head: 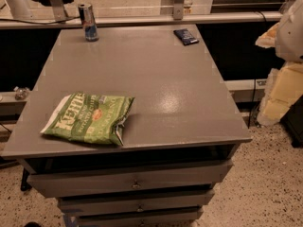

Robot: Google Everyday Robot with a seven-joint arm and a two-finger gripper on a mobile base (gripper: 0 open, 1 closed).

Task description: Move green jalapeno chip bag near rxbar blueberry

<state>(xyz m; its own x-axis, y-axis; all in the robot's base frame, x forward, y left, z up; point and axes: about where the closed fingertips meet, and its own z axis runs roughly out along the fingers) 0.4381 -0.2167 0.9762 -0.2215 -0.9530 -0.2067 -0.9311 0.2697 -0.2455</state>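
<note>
The green jalapeno chip bag lies flat at the front left of the grey table, white lettering up, close to the front edge. The rxbar blueberry, a small dark navy wrapper, lies flat at the far right corner of the table. My gripper is at the right edge of the view, off the table's right side and level with its middle, on the pale arm. It is far from the bag and holds nothing that shows.
A slim blue-and-silver can stands at the table's far left corner. Drawers sit under the tabletop. A rail runs behind the table. Speckled floor lies to the right.
</note>
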